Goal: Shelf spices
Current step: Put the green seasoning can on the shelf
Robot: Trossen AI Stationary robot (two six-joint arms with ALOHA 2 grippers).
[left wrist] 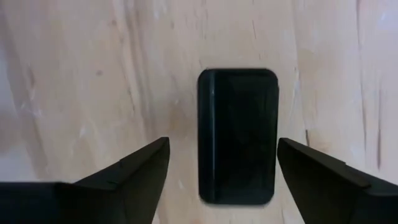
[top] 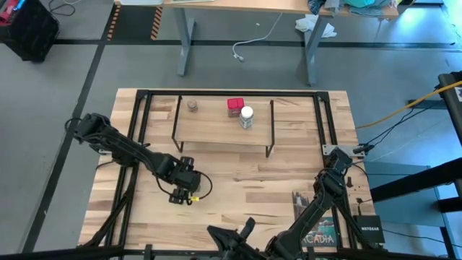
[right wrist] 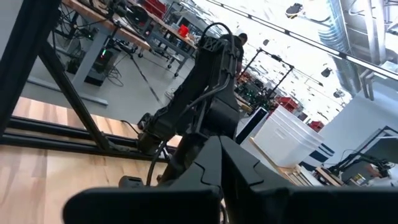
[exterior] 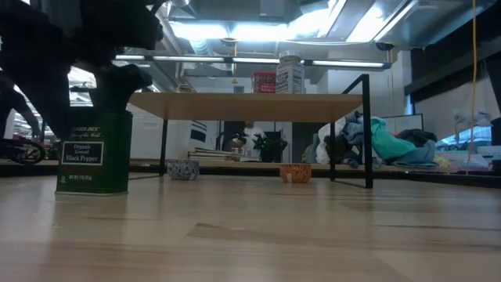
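Observation:
A dark square tin (left wrist: 238,135) labelled black pepper (exterior: 92,153) stands upright on the tabletop, left of the middle. My left gripper (left wrist: 224,163) hangs over it, pointing steeply down and open, one finger on either side of the tin's top with a gap on one side only; in the high view this gripper (top: 183,191) hides the tin. The shelf (top: 224,131) stands toward the far edge and carries a tiny tan jar (top: 193,106), a red tin (top: 234,107) and a white-capped jar (top: 247,117). My right gripper (right wrist: 221,167) waits shut at the near edge (top: 242,230).
Black frame rails (top: 141,115) run along the table's left, far and right sides. A printed booklet (top: 309,208) and a black box (top: 367,225) lie at the near right corner. Bare wood lies between the tin and the shelf's front legs (top: 269,150).

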